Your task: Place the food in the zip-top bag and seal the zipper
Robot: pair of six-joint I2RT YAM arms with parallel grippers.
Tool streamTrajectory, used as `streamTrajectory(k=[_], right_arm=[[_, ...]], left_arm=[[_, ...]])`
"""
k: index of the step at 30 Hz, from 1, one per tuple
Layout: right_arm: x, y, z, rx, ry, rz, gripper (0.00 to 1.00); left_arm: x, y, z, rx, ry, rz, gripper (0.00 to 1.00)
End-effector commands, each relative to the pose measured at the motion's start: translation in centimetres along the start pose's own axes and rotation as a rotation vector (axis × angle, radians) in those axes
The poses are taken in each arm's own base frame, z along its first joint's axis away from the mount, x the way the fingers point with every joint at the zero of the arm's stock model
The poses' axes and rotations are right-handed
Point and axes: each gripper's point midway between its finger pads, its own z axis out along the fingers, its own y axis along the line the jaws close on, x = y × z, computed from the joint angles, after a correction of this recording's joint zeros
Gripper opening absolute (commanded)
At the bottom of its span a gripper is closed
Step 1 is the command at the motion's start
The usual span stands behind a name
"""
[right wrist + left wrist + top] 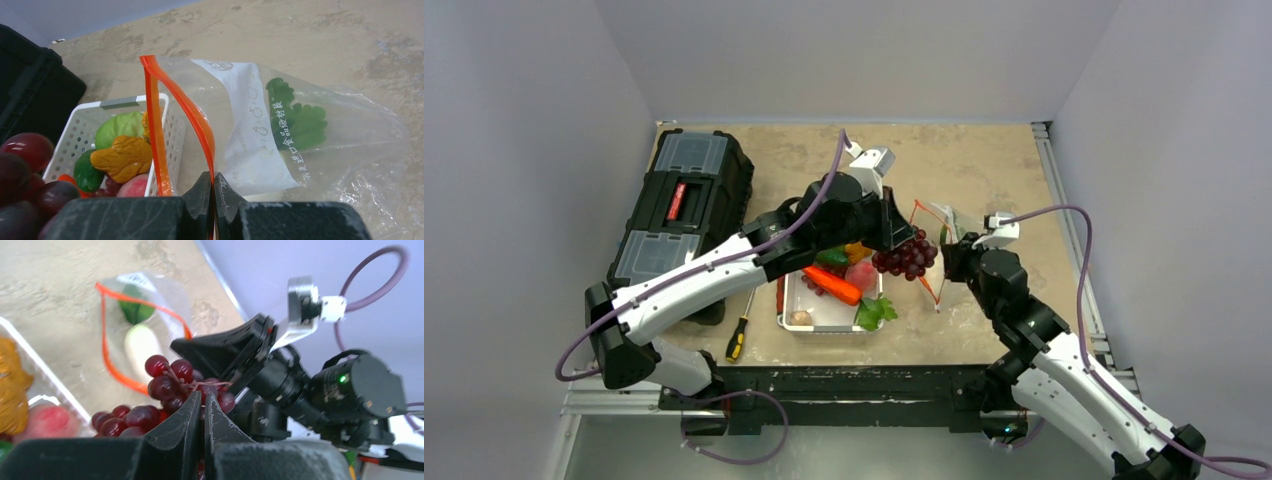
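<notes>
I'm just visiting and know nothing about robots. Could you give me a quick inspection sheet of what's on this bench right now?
Surface: tan, mottled table top.
Job's things: the clear bag is held open, with a leafy green and a white radish inside. The grapes hang in the air near its mouth. A carrot and other toy food lie in the white tray.
Clutter: a black toolbox at the left and a yellow-handled screwdriver beside the tray.
Grippers: the left tool is shut on the grapes. The right tool is shut on the bag's orange zipper.
Cables: purple cables loop off both arms.
Surroundings: plain grey walls.
</notes>
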Motion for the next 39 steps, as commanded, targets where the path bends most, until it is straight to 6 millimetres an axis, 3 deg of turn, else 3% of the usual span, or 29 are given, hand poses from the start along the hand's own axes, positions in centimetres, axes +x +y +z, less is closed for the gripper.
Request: streamTrajectory(k=[1, 8, 15, 19, 29, 39], right_arm=[[-1.2, 3.1, -0.5, -0.133, -0.009, 0.093, 0.0], [-1.5, 4.3, -0.7, -0.165, 0.037, 0.124, 0.0], [-3.7, 7.2, -3.2, -0.284, 0.073, 0.22, 0.0], [-4.6, 8.5, -4.5, -0.344, 0.094, 0.275, 0.0], [-4.2, 10.0, -6.6, -0.434, 0.165, 0.39, 0.0], [-5.1, 11.0, -7.3, -0.476, 0.172, 0.465, 0.0]], left_arm=[[-5.2, -5.0, -0.2, 0.237, -0.135, -0.112, 0.0], [-7.7, -7.8, -2.2, 0.34, -0.18, -0.119, 0.0], [-9.1, -9.5, -4.1, 0.437, -0.244, -0.132, 0.0], [-9.3, -9.9, -4.2, 0.462, -0.259, -0.131, 0.0], [-9.9, -8.9, -3.5, 0.441, -0.309, -0.132, 0.0], [-8.2, -5.5, -2.0, 0.349, -0.361, -0.076, 0.0]])
